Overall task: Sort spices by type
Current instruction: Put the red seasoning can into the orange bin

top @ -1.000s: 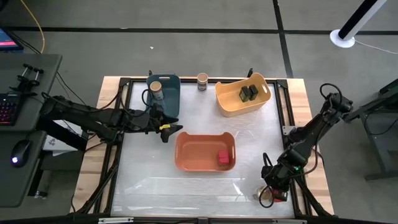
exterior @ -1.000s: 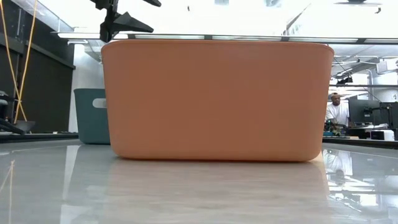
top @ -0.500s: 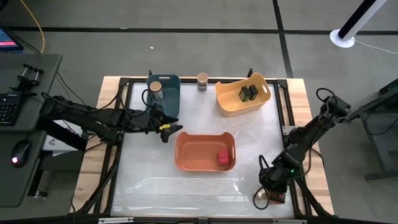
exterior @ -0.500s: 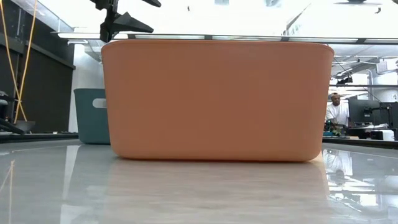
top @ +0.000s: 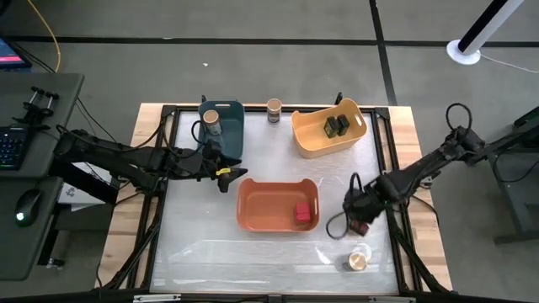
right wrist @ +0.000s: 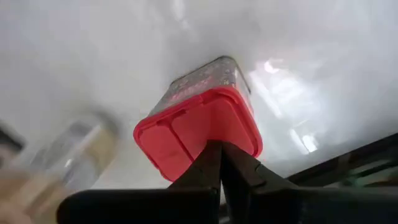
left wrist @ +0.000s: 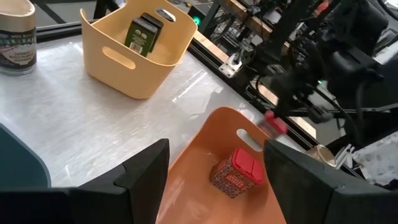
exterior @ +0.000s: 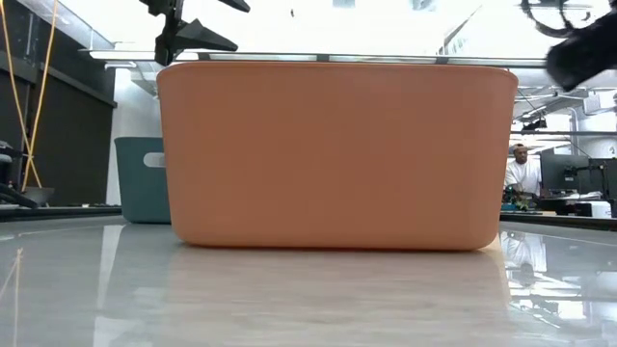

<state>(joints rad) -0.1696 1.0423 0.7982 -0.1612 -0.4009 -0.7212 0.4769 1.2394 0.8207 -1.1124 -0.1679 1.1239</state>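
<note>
Right gripper [top: 360, 220] at right of centre in the high view, just right of the orange bin [top: 253, 220], clamped on a red tin [top: 361, 225]. Grip confirmed in the right wrist view: fingers [right wrist: 214, 165] closed against the tin's red lid [right wrist: 198, 130], tin lifted off the table. Tan-lidded jar [top: 358, 260] standing at lower right, below that gripper.

Second red tin [top: 303, 214] inside the orange bin; left wrist view adds its speckled sides [left wrist: 236, 174]. Two dark containers [top: 337, 126] in the yellow bin [top: 303, 135] at upper centre. One jar [top: 211, 123] in the blue bin [top: 236, 135], another jar [top: 274, 110] on the table at top centre.

Left gripper [top: 227, 178] idle left of centre, fingers spread, holding nothing.

Low view blocked by the orange bin wall; contents hidden there.
</note>
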